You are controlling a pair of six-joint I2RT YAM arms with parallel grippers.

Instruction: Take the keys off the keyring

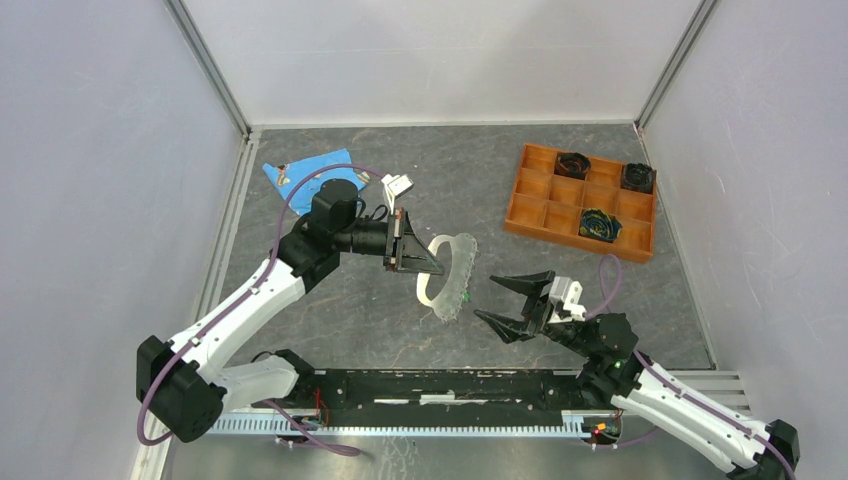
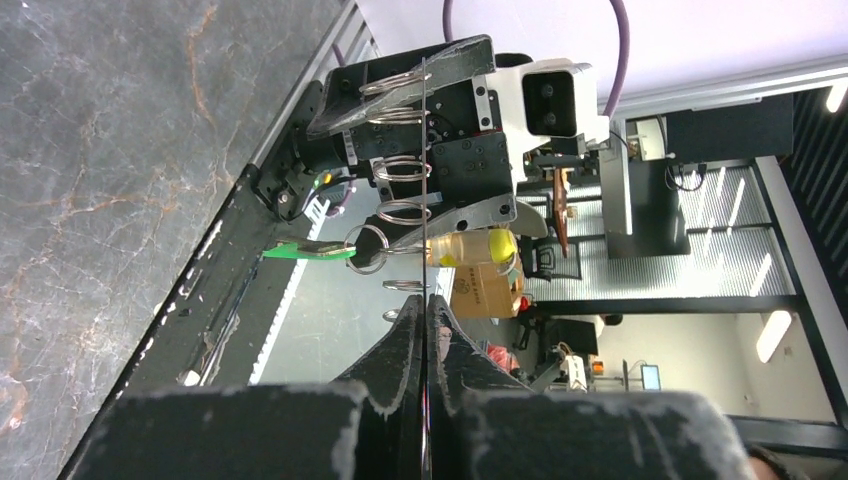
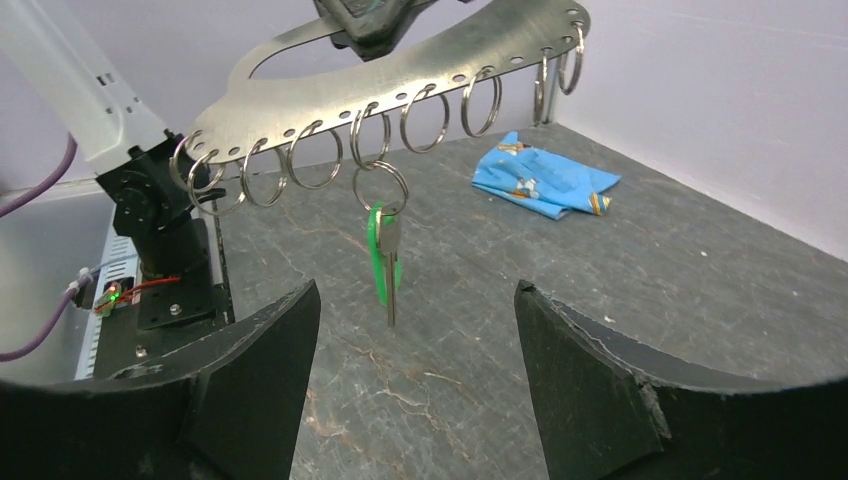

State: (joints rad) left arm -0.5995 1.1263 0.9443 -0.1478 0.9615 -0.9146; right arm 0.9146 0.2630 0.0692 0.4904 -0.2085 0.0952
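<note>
Above tabletop (image 1: 350, 320) centre, left end effector (image 1: 428, 262) clamps keyring (image 1: 452, 280) aloft so green-tagged key (image 3: 385, 265) hangs free; right end effector (image 1: 487, 298), spread wide, faces it.

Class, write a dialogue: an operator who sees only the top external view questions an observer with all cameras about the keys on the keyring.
Operator: How many keys hang on the keyring?
Observer: Right wrist view: one green-tagged key; the other split rings look empty.
Operator: Where is it from the right fingers?
Observer: It hangs free ahead of the open right fingers, in line with their gap, touching neither.
</note>
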